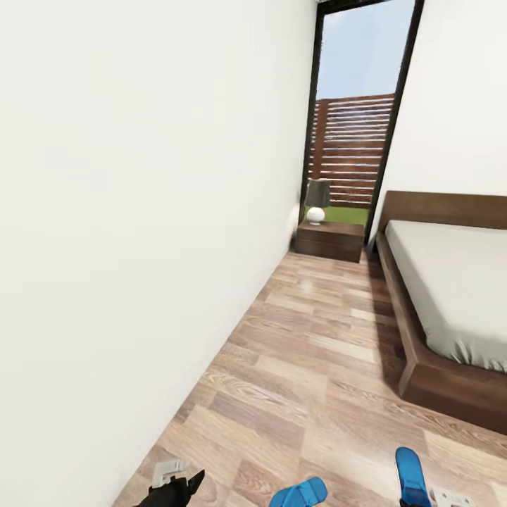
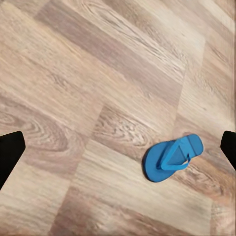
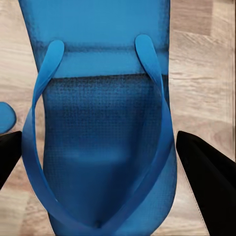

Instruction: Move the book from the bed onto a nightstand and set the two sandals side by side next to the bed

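**A:** What did the head view give you?

**B:** The bed (image 1: 451, 282) ran down the right of the frame and a nightstand (image 1: 329, 240) carrying a lamp (image 1: 317, 201) sat at upper centre under the tall window (image 1: 360, 105). A white wall (image 1: 141, 211) took the left half. Along the bottom edge were the two sandals, one (image 1: 301, 493) at bottom centre and the other (image 1: 410, 475) at bottom right, well apart and pointing differently. The left gripper (image 1: 184, 484) showed at bottom left; I could not tell its opening there. I saw no book on the visible mattress.

**A:** And the left wrist view?

**B:** Its fingertips (image 2: 10, 152) were at the far left and right edges, spread wide and empty, with the loose sandal (image 2: 172, 158) flat on the floor (image 2: 88, 73) at lower right.

**A:** The right wrist?

**B:** The right gripper (image 3: 103, 157) was closed on the other sandal (image 3: 98, 137), fingers (image 3: 206, 182) at the sole's edges, holding it.

**A:** How would you have done the grasp well?

**B:** Probably centre over the sole and close across the width, since a flat sandal could slide on smooth planks. Then set it parallel to its mate beside the bed frame.
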